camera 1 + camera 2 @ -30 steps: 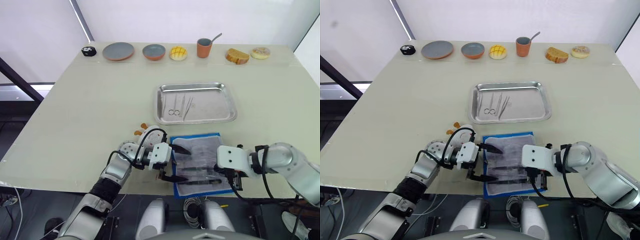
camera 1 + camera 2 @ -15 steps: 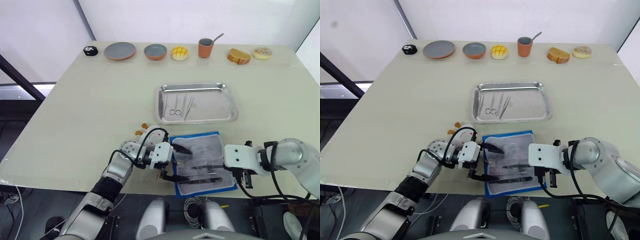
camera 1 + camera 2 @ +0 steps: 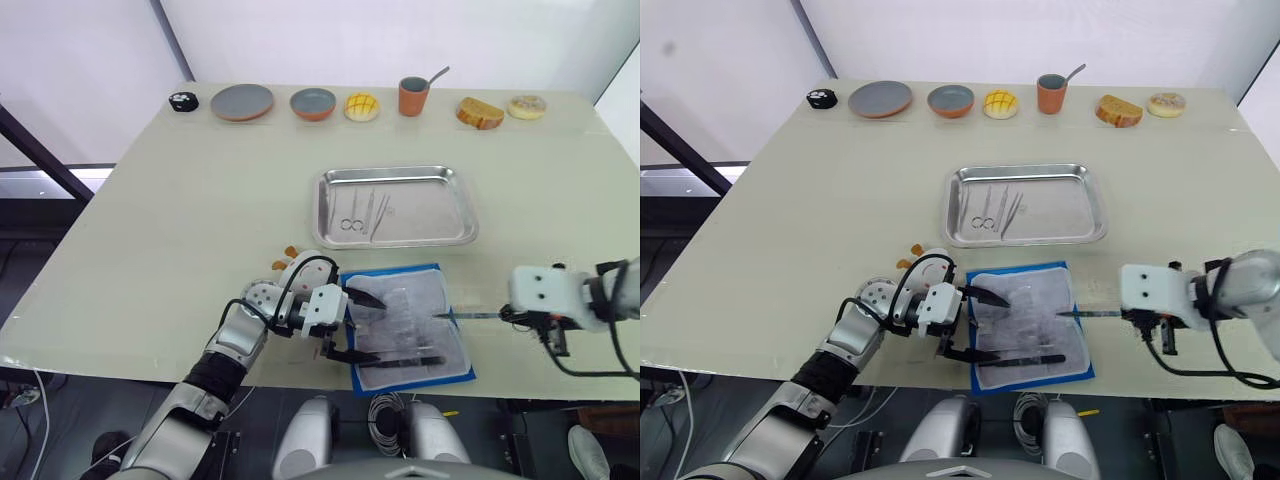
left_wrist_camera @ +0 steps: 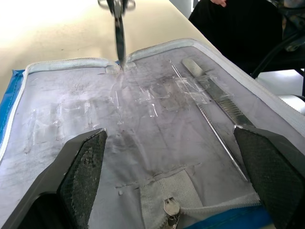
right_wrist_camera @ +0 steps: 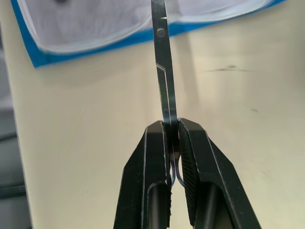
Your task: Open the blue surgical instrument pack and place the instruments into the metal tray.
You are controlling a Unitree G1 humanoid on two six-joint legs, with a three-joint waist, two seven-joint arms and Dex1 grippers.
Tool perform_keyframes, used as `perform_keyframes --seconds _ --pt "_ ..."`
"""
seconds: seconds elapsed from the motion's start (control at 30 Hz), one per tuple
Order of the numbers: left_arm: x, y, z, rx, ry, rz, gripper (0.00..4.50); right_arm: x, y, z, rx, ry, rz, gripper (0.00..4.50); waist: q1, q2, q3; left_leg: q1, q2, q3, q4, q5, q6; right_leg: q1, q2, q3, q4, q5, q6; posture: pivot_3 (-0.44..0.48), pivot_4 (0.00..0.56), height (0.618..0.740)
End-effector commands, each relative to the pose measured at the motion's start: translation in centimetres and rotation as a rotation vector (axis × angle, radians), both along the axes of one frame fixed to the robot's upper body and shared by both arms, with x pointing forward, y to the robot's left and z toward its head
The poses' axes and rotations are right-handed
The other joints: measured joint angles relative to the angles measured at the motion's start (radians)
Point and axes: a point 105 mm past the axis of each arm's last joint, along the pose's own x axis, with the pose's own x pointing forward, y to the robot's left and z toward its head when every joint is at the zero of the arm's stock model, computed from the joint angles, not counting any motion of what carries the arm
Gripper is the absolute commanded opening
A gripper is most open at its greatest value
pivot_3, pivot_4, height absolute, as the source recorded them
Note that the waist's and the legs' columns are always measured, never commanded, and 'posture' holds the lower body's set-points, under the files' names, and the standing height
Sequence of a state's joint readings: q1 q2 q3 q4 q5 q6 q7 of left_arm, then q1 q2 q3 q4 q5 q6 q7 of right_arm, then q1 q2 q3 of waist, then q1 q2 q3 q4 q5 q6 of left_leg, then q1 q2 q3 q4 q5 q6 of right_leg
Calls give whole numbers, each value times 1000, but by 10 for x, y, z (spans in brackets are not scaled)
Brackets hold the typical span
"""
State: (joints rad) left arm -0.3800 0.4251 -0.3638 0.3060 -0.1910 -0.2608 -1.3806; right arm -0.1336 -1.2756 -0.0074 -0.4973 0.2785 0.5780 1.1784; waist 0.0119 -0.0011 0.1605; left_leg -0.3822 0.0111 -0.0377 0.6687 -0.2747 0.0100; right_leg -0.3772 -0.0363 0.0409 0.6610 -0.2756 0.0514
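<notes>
The blue surgical instrument pack [image 3: 405,325] lies unfolded near the table's front edge, grey-white lining up. My left gripper [image 3: 360,327] is open over its left side, one finger [image 4: 81,167] near each edge. A slim silver forceps [image 4: 214,124] still lies in the lining. My right gripper [image 5: 170,138] is shut on a pair of scissors [image 3: 468,316], held level just right of the pack, tip still over its edge. The metal tray [image 3: 430,210] sits behind the pack with several instruments [image 3: 360,212] in its left half.
A white wad with orange bits [image 3: 290,262] lies by my left wrist. Along the far edge stand a black object [image 3: 183,100], grey plate [image 3: 241,101], bowl [image 3: 313,103], yellow bun [image 3: 361,106], orange cup with spoon [image 3: 412,95], bread [image 3: 475,112] and pastry [image 3: 526,106].
My right gripper has pulled away to the right, drawing the scissors out of the pack and mostly off its right edge. The left gripper has stayed in place, open.
</notes>
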Motion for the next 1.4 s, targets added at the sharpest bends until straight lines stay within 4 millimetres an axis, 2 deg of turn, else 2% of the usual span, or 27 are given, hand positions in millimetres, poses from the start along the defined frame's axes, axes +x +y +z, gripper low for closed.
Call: perform_keyframes --seconds 0.03,0.1,0.17,0.27,0.33,0.47,0.57,0.7,0.93,1.4 --pt "-4 6 -26 79 67 34 4500 19 13 37 232 -108 -94 27 0 0 0 0 0 0 0 0 0 0 0 0 0 0 0 0 150 740" --pt "-3 6 -26 79 62 35 4500 27 20 45 277 -135 -131 27 -4 3 -2 0 0 0 0 0 0 0 1 0 0 0 0 0 150 740" --pt "-2 5 -26 76 59 38 4500 46 31 50 391 -138 -254 27 -4 1 -1 0 0 0 0 0 0 0 0 1 0 0 0 0 150 740" --pt "-2 5 -27 75 57 42 4500 65 49 50 423 -118 -368 27 -5 4 -2 0 0 0 0 0 0 0 1 2 0 0 -1 0 150 740" --pt "-1 6 -27 72 56 50 4500 82 64 54 531 -102 -469 27 -1 3 -2 -1 0 -1 0 0 0 -1 0 0 0 0 -1 0 150 740" --pt "1 9 -27 77 53 62 4500 106 93 51 623 -101 -612 27 2 4 -3 -1 0 -2 -1 0 0 -2 0 0 2 0 -1 0 150 740" --pt "1 11 -29 81 50 70 4500 121 107 38 638 -110 -713 27 1 4 -3 -2 -1 -3 -1 0 0 -2 -1 -1 2 0 -1 0 150 740" --pt "0 14 -32 84 52 82 4500 135 114 23 634 -127 -820 27 -7 6 -3 -1 -3 -3 -1 0 0 -2 0 -1 3 0 -1 0 150 740" --pt "-1 15 -34 84 55 87 4500 157 122 10 651 -131 -906 27 -24 6 -3 0 -3 -3 -1 0 0 -1 0 -1 3 0 -1 0 150 740" --pt "-3 11 -27 73 50 88 4500 166 130 -4 638 -102 -913 27 -28 7 -4 0 -3 -3 -1 0 0 -1 1 -1 4 0 -1 0 150 740"
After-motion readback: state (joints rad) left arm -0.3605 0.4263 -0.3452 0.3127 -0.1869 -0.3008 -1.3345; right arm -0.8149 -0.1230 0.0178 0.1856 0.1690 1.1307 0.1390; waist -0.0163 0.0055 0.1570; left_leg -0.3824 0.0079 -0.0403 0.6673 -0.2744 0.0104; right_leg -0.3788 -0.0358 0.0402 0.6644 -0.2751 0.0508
